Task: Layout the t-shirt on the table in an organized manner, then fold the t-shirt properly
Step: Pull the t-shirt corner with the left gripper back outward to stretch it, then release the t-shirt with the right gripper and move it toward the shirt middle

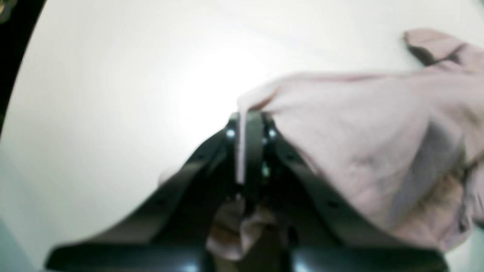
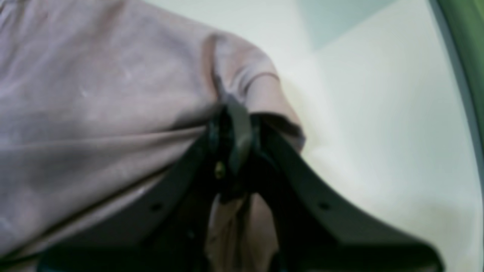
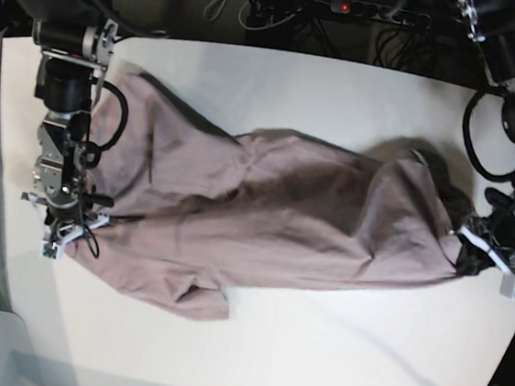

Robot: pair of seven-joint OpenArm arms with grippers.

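Dark surround — perhaps cables [image 3: 258,9]

We see the shirt [image 3: 273,218] as soft, matt, wrinkled mauve cloth; the bench [image 3: 296,86] smooth, matt white; both tools [image 1: 247,124] [image 2: 230,124] dark, slightly glossy plastic.

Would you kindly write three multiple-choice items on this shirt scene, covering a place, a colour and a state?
1. Where is the t-shirt?
A. Stretched across the table between the two arms
B. Bunched in one corner
C. Hanging off the edge

2. What colour is it?
A. Navy
B. Mauve-pink
C. Green

3. How are the left tool and right tool?
A. Both wide open
B. Only one gripping
C. Both shut on cloth

Answers: 1 A, the base view shows the shirt spanning between the arms; 2 B, all views show pink cloth; 3 C, each wrist view shows fabric pinched between closed jaws.
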